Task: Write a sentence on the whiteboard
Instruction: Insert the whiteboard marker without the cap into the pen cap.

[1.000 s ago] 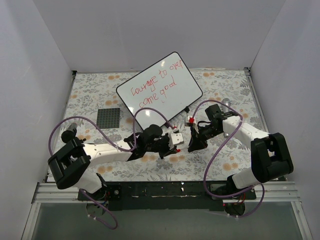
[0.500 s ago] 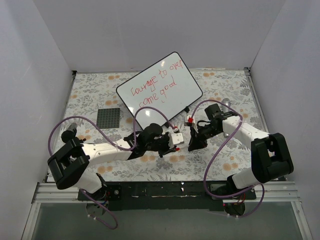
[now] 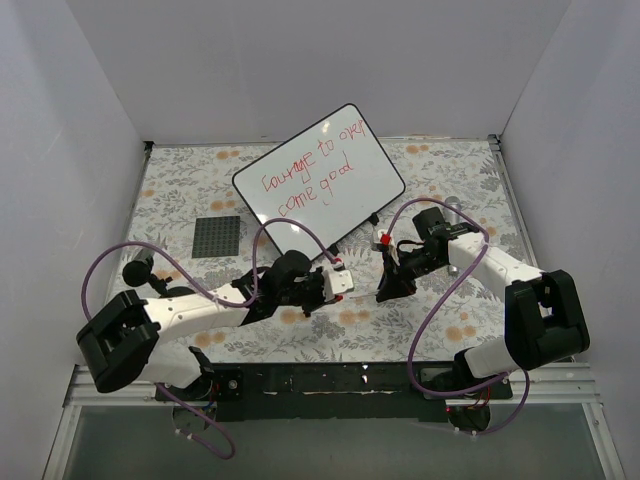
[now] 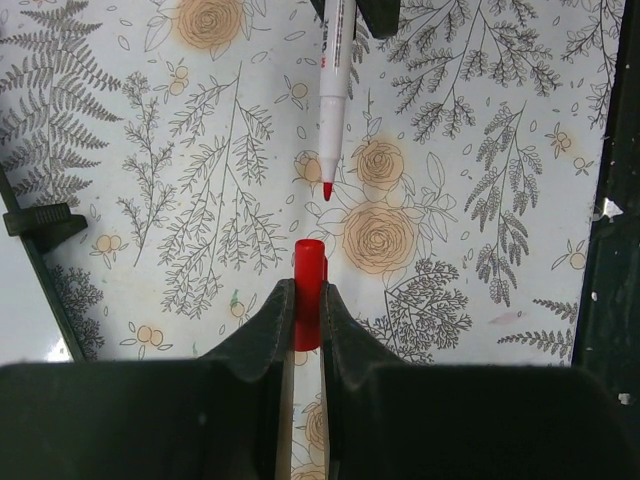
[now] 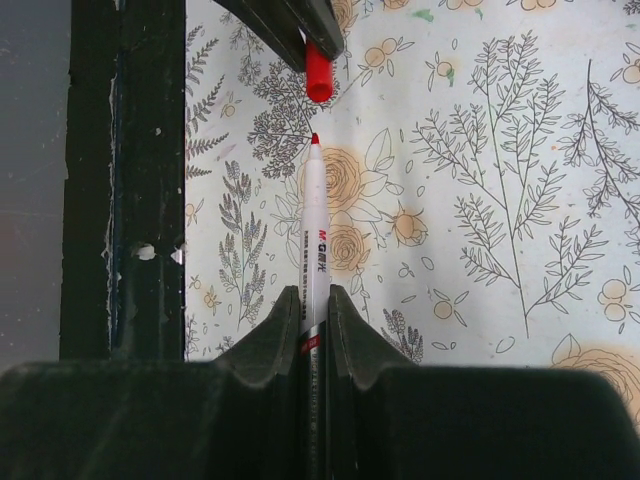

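Two closed grips: my left gripper [image 4: 308,300] is pinching the red cap [image 4: 310,262] while my right gripper [image 5: 315,305] is aiming the marker [image 5: 317,230] at it from three o'clock, seemingly for recapping.

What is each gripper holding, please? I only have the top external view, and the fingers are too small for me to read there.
Observer: The left gripper is shut on a red cap, with the cap's open end facing away from the wrist.
Operator: Thank you. And the right one?
Observer: The right gripper is shut on a white marker. Its red tip is bare and points towards the cap.
Operator: Are the tip and the cap touching?
Observer: No. Both wrist views show a gap of floral tablecloth between them, though they are roughly in line.
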Tool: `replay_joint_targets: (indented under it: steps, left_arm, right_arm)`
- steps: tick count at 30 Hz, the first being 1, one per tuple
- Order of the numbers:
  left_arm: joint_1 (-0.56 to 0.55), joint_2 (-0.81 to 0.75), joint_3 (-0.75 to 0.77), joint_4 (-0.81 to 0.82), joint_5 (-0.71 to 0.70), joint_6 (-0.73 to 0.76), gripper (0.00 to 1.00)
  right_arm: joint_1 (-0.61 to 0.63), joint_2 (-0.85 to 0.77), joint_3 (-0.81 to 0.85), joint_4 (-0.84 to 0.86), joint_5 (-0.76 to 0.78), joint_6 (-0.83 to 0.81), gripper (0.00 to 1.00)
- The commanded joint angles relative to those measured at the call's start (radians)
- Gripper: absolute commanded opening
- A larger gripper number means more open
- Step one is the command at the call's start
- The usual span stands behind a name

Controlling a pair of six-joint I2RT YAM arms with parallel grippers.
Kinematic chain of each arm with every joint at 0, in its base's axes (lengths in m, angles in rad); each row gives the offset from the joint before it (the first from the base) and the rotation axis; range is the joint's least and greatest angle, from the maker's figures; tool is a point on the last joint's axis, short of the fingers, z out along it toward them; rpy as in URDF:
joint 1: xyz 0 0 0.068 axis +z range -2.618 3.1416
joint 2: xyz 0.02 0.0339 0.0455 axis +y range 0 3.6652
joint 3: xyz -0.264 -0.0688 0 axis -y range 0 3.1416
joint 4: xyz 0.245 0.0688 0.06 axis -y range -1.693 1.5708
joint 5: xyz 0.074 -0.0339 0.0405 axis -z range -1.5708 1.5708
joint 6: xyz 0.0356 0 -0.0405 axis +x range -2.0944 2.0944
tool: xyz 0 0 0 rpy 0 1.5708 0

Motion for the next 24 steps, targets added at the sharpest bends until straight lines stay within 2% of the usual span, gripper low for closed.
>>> replay_joint_targets:
  steps: [1,8,24]
  left_arm:
    - [0.004,0.025,0.039,0.002,0.038,0.017,0.00]
    - [0.002,0.073,0.062,0.037,0.084,0.005,0.00]
    - [-0.001,0.068,0.048,0.060,0.099,-0.009,0.00]
  right_arm:
    - [-0.002,-0.026,0.033,-0.029,-0.055,-0.030,0.01]
    - [-0.002,-0.014,0.030,-0.020,-0.057,-0.017,0.01]
    - [0.001,0.011,0.021,0.017,-0.023,0.023,0.01]
